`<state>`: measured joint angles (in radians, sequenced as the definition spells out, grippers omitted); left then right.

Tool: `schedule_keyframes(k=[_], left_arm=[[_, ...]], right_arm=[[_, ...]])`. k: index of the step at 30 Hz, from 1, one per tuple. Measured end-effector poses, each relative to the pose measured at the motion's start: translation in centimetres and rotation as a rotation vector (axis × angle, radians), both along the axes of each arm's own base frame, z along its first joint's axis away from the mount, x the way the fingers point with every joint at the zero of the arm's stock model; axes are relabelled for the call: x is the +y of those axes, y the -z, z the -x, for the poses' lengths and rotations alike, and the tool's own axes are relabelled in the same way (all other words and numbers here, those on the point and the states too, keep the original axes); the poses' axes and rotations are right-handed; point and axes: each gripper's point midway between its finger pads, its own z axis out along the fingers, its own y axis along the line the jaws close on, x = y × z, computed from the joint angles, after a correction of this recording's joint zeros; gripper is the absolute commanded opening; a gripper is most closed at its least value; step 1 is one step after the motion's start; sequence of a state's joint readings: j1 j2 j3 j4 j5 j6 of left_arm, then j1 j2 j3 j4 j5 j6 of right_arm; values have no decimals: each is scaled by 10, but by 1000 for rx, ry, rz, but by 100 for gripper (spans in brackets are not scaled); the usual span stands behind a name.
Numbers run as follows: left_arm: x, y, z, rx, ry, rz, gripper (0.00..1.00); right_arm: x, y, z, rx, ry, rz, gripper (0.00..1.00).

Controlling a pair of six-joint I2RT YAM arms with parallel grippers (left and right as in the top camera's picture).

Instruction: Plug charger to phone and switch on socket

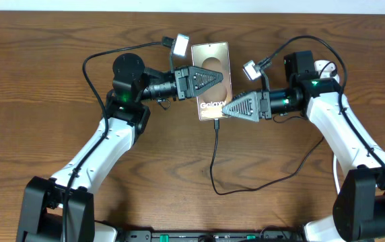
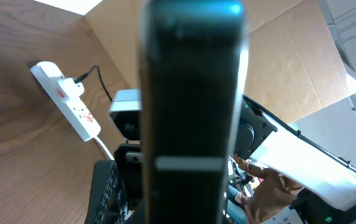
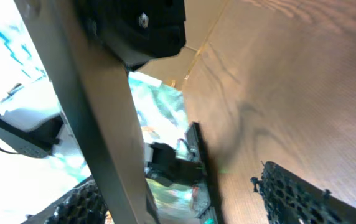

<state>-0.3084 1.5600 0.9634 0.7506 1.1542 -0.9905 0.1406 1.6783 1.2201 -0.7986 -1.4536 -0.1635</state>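
The phone (image 1: 211,70) is tilted up off the table, its "Galaxy" lettering towards the front, with my left gripper (image 1: 206,82) shut on its left side. In the left wrist view its dark edge (image 2: 193,93) fills the middle. The charger (image 1: 214,161) is a thin black cable that runs from the phone's lower edge down the table and curls right. My right gripper (image 1: 227,107) is at that lower right corner, open, with the phone's edge (image 3: 97,112) between its fingers (image 3: 299,199). The socket (image 2: 66,99) lies at the back right, partly behind my right arm (image 1: 326,67).
A white plug (image 2: 78,82) sits in one end of the socket, and a white cord (image 2: 106,149) leaves the other. My right arm's black cables (image 1: 307,42) loop over the back right of the wooden table (image 1: 44,60).
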Motion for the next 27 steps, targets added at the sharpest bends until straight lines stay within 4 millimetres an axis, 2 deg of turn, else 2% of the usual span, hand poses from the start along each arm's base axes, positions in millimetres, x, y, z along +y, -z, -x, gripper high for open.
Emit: schedule_keyframes(k=[7,11,14,21,27], left_arm=[[0,11,-2,67,-8,-21,7],[0,11,-2,69,-8,-22,7],[0,11,-2,69,-8,-22,7],[0,11,-3,68,-14,-21,8],[0,11,-3,67,-16,-21,8]], right_arm=[[-1,-3,-2,-120,-10,-27,80],[-1,-5,0,-121,-16,-41,78],[0,0,7,-69,-21,-16,74],[9,7,42,-18,-93,23,68],[9,9,46,-93,-113,19,61]])
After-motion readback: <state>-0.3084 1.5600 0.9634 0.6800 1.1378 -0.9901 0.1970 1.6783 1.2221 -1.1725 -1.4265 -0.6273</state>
